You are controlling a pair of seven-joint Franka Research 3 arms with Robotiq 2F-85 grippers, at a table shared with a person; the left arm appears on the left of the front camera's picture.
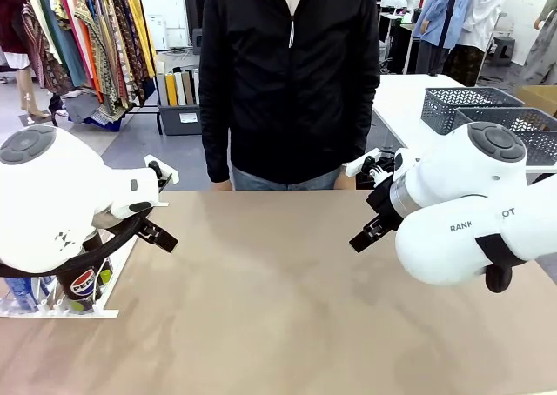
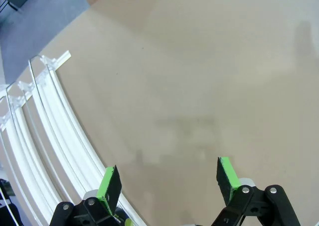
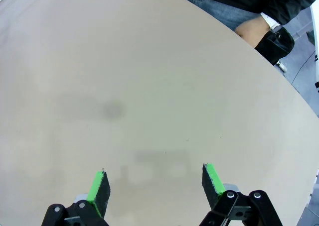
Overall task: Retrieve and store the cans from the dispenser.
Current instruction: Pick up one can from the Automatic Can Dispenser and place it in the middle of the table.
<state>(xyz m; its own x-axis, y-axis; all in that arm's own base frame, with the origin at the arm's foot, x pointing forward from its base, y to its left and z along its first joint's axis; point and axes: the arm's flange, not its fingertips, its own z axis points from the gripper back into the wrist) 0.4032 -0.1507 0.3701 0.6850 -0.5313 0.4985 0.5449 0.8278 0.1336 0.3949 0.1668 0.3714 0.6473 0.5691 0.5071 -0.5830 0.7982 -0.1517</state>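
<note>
While our left gripper [image 2: 167, 173] and right gripper [image 3: 154, 178] hang spread and empty, the cans [image 1: 83, 284] stand in the rack [image 2: 50, 121] beneath our left arm [image 1: 52, 195]. We judge them light, slippery, dentable; clasp mid-body.

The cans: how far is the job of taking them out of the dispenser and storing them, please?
Done: nothing visible yet. A Pepsi can and a blue can sit in the dispenser, partly hidden by the left arm. In hand: nothing; the left gripper and right gripper are open and empty over the table. Left: picking and storing every can.
</note>
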